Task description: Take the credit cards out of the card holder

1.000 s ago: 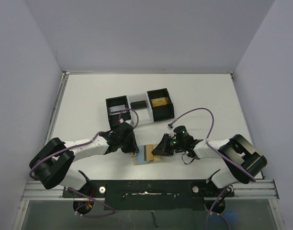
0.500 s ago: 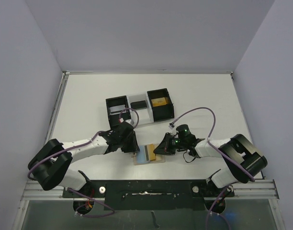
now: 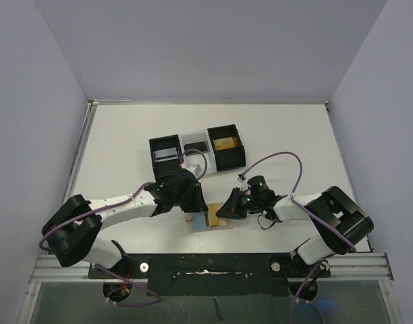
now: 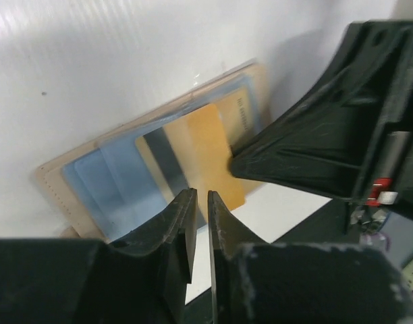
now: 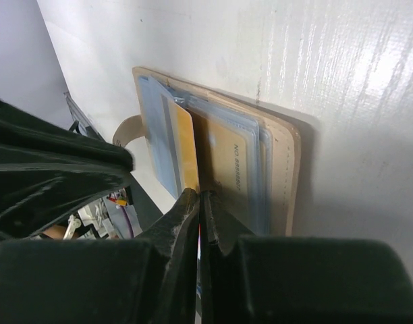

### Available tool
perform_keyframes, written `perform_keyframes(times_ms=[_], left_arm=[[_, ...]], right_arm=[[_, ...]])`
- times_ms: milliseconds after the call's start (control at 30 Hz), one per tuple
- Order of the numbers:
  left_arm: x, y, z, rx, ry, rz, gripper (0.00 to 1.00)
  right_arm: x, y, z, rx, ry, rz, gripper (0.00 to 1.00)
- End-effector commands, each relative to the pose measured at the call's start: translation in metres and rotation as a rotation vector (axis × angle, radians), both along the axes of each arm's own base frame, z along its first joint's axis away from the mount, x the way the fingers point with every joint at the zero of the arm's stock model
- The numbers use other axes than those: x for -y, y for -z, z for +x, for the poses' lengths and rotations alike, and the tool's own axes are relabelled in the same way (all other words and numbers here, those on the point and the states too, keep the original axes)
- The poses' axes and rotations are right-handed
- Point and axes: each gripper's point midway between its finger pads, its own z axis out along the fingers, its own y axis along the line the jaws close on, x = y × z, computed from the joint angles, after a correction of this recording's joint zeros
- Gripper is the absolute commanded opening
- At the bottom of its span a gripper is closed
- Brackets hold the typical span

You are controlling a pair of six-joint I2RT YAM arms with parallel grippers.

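Note:
The tan-brown card holder [image 3: 223,225] lies flat near the table's front edge, between my two grippers. Light blue credit cards [image 4: 105,179] and an orange one with a dark stripe [image 4: 203,145] fan out of it toward its left end. My left gripper [image 4: 198,196] hovers over the orange card's edge, jaws a narrow slit apart with nothing between them. My right gripper [image 5: 198,194] is shut, its tip down on the holder [image 5: 284,169] beside the orange card [image 5: 185,145]. From above, the left gripper [image 3: 198,208] covers the holder's left part and the right gripper [image 3: 221,212] its right.
A black-and-white three-compartment tray [image 3: 194,152] stands behind the grippers at mid-table, a yellowish item in its right compartment. A metal rail [image 3: 206,264] runs along the near edge just below the holder. Purple cables loop above both wrists.
My left gripper has slid right, from the holder's left edge to over the fanned cards, and its jaws have parted slightly. The right gripper has stayed shut in place.

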Motion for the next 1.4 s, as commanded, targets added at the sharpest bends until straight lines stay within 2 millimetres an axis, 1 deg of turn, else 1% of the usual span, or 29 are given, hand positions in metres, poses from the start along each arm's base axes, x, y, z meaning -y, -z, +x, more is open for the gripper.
perform_keyframes(times_ms=[0,67,167,200,267,300,367,533,600,733,900,967,1033,1100,1133,1267,1300,1367], left_arm=[[0.002,0.019,-0.009,-0.041,0.006,0.015,0.09],[-0.005,0.029,-0.011,-0.053,-0.006,0.053,0.04],[-0.026,0.046,-0.011,-0.06,-0.036,0.151,0.0],[-0.03,0.051,-0.013,-0.07,-0.039,0.164,0.0],[-0.029,0.053,-0.013,-0.069,-0.022,0.161,0.0],[-0.034,0.058,-0.013,-0.075,-0.021,0.191,0.0],[-0.043,0.061,-0.013,-0.092,-0.035,0.26,0.0],[-0.034,0.063,-0.014,-0.101,-0.008,0.235,0.0],[-0.036,0.065,-0.015,-0.103,-0.011,0.245,0.0],[-0.038,0.067,-0.019,-0.112,-0.007,0.24,0.0],[-0.041,0.069,-0.021,-0.115,-0.011,0.244,0.0],[-0.04,0.07,-0.021,-0.114,-0.014,0.24,0.0],[-0.038,0.068,-0.019,-0.11,-0.015,0.232,0.0],[-0.038,0.069,-0.019,-0.11,-0.016,0.233,0.0],[-0.038,0.069,-0.018,-0.109,-0.018,0.236,0.0],[-0.037,0.068,-0.017,-0.106,-0.016,0.236,0.0],[-0.036,0.068,-0.017,-0.106,-0.013,0.236,0.0],[-0.035,0.068,-0.017,-0.109,-0.008,0.232,0.0]], right_arm=[[-0.006,-0.013,0.009,0.053,0.007,0.041,0.0],[-0.005,-0.013,0.01,0.055,0.01,0.037,0.0],[-0.005,-0.011,0.01,0.052,0.009,0.029,0.0],[-0.005,-0.011,0.01,0.053,0.009,0.031,0.0],[-0.006,-0.015,0.01,0.061,0.009,0.043,0.02],[-0.007,-0.016,0.01,0.066,0.007,0.048,0.03],[-0.008,-0.018,0.01,0.077,-0.001,0.05,0.08],[-0.012,-0.016,0.013,0.071,0.005,0.06,0.17],[-0.015,-0.017,0.014,0.078,0.009,0.062,0.21],[-0.021,-0.018,0.016,0.083,0.0,0.072,0.25],[-0.037,-0.02,0.012,0.089,-0.04,0.085,0.24],[-0.038,-0.018,0.011,0.086,-0.041,0.08,0.18],[-0.034,-0.014,0.012,0.09,-0.039,0.067,0.1],[-0.02,-0.004,0.014,0.073,-0.01,0.029,0.02],[-0.015,-0.002,0.014,0.069,-0.002,0.029,0.0],[-0.012,-0.009,0.012,0.095,0.001,0.055,0.0],[-0.011,-0.009,0.011,0.097,0.005,0.056,0.01],[-0.01,-0.01,0.011,0.094,0.018,0.06,0.06]])
